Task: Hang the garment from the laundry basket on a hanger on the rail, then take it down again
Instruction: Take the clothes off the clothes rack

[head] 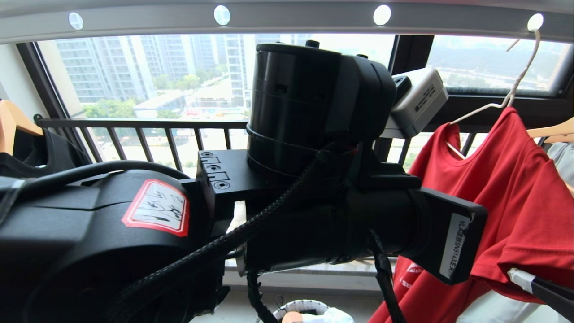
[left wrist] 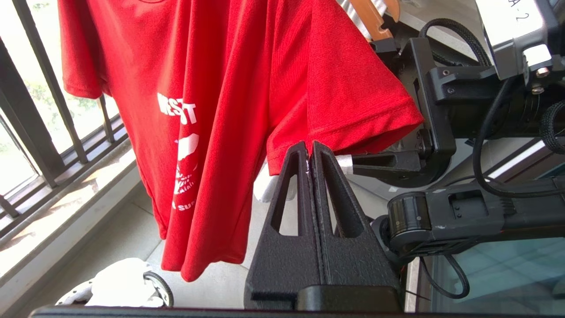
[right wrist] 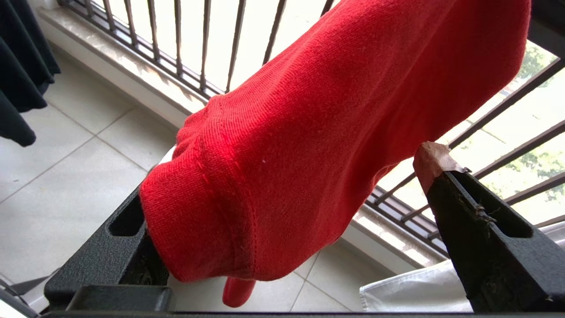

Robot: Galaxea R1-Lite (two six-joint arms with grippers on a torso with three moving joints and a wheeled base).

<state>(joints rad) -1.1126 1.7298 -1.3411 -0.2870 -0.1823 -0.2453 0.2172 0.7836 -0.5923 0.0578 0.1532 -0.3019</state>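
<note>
here the garment (head: 515,188) hangs lengthwise down, left gripper (left wrist: 310,148) closed, right gripper (right wrist: 282,229) apparently spread around its sleeve.

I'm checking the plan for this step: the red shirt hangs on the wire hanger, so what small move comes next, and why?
Probably close the right gripper on the sleeve. Its jaws stand open around the shirt, which hangs from the hanger on the rail; the left gripper is shut just below the sleeve hem.
</note>
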